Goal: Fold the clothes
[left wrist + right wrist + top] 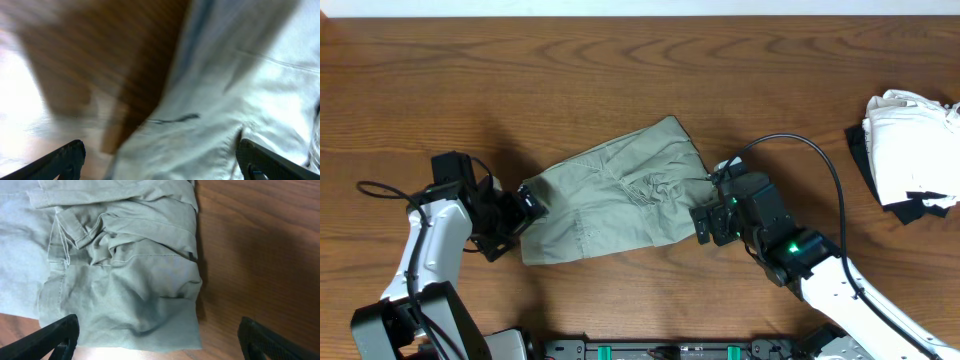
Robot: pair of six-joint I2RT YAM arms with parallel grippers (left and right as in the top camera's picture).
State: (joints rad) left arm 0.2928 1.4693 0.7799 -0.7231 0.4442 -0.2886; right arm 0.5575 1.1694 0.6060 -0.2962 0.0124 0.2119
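The clothes (615,190) are one wrinkled grey-green garment, lying folded over in the middle of the wooden table (620,60). My left gripper (527,208) is at its left edge. In the left wrist view that gripper (160,165) is open, its fingers (65,160) wide apart over the blurred cloth (235,90) and the bare wood beside it. My right gripper (705,218) is at the garment's right lower corner. The right wrist view shows it (160,342) open above the cloth's near hem (125,265), with nothing between its fingers (270,340).
A heap of white and black clothing (910,150) sits at the table's right edge. A black cable (820,160) arcs over the right arm. The table's far edge runs along the top of the overhead view.
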